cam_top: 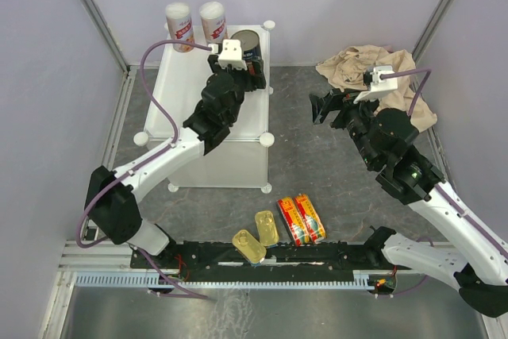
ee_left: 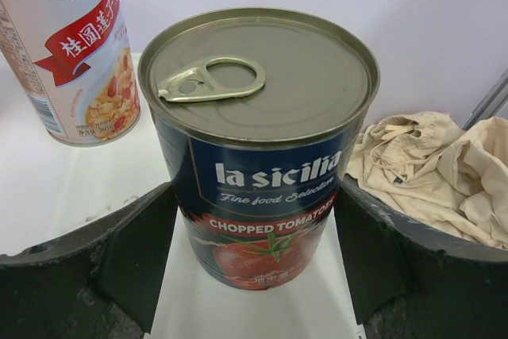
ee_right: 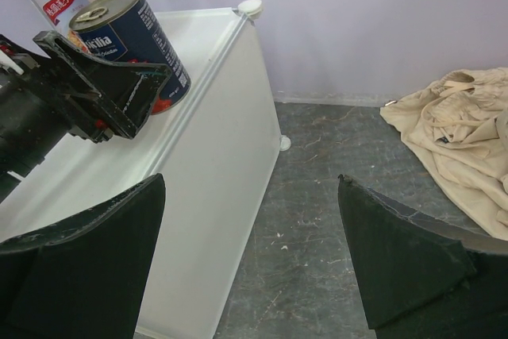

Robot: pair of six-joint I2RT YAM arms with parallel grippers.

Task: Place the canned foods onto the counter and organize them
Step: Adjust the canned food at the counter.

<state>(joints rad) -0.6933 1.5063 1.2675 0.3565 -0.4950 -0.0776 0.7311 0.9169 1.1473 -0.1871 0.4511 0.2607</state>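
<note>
Jaws of the left gripper (ee_left: 254, 190) flank the la Sicilia tomato can (ee_left: 262, 101), contact unclear. The can stands upright, pull-tab lid up, on the white counter (cam_top: 182, 93) near a white-and-red can (ee_left: 67, 53). The right gripper (ee_right: 252, 179) gapes wide and empty over the grey floor (ee_right: 317, 212).

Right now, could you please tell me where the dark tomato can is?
In the top view, the dark tomato can stands upright at the counter's far right corner, beside the two white-and-red cans, between the fingers of the left gripper.
</note>
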